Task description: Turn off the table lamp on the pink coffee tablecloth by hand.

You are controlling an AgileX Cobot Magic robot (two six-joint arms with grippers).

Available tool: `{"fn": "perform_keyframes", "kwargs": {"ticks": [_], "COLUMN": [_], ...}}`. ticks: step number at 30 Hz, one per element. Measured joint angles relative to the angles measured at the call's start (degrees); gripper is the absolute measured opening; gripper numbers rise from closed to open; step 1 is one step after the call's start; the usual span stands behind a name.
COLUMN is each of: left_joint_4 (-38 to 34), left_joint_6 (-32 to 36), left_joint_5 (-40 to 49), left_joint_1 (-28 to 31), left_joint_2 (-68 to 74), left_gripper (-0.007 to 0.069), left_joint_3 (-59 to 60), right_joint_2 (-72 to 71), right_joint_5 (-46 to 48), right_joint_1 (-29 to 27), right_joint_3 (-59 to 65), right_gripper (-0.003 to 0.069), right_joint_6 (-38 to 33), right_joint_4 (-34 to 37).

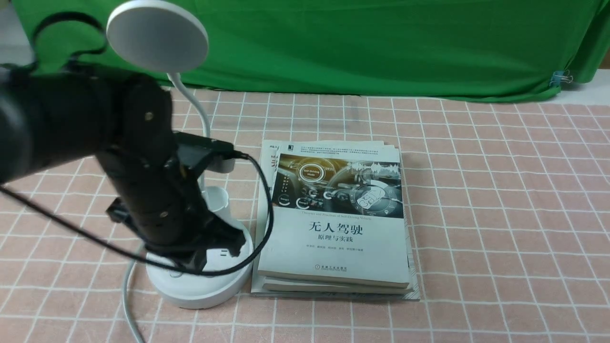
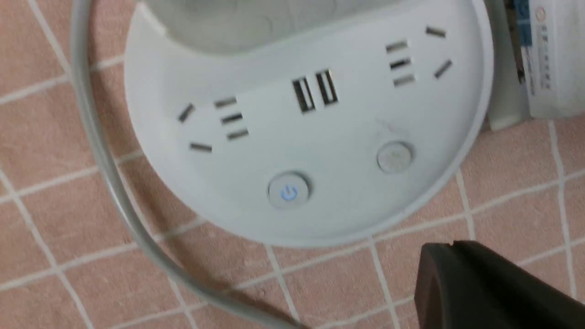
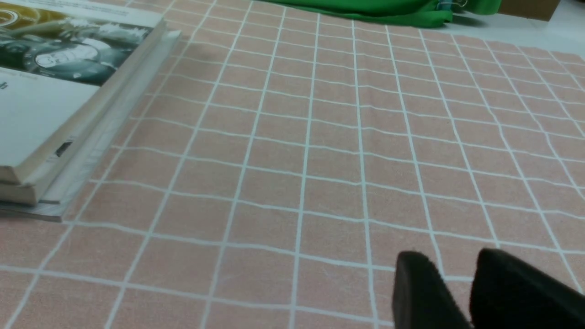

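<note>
The white table lamp stands on the pink coffee tablecloth (image 1: 476,190) at the left. Its disc head (image 1: 157,35) is up high and its round base (image 1: 200,286) is beside the books. My left gripper (image 1: 228,245), the hand, hovers over the base. In the left wrist view the base (image 2: 320,137) shows sockets, a button with a blue power sign (image 2: 289,193) and a plain button (image 2: 395,157). The left gripper (image 2: 452,249) is shut and empty, just off the base rim, touching neither button. My right gripper (image 3: 457,269) is part open and empty, over bare cloth.
A stack of books (image 1: 333,224) lies right beside the lamp base, and its edge shows in the right wrist view (image 3: 68,114). The lamp's grey cord (image 2: 105,160) curls round the base. A green cloth backdrop (image 1: 357,43) hangs at the back.
</note>
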Motion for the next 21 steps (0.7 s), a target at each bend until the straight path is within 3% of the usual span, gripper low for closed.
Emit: {"fn": "perform_keyframes", "kwargs": {"ticks": [16,21], "left_joint_4": [-3.1,-2.9], "left_joint_6": [-1.14,-1.17], "left_joint_5": [-24.74,-25.42], "left_joint_1": [0.0,0.0], "left_joint_2": [-48.17,-55.68], "left_gripper": [-0.0005,-0.0004], "left_joint_3": [33.04,38.54], "right_joint_2": [0.0,0.0], "right_joint_5": [0.0,0.0], "right_joint_1": [0.0,0.0], "right_joint_3": [0.0,0.0], "right_gripper": [0.024,0.024], "right_joint_6": [0.0,0.0], "right_joint_4": [0.0,0.0]}}
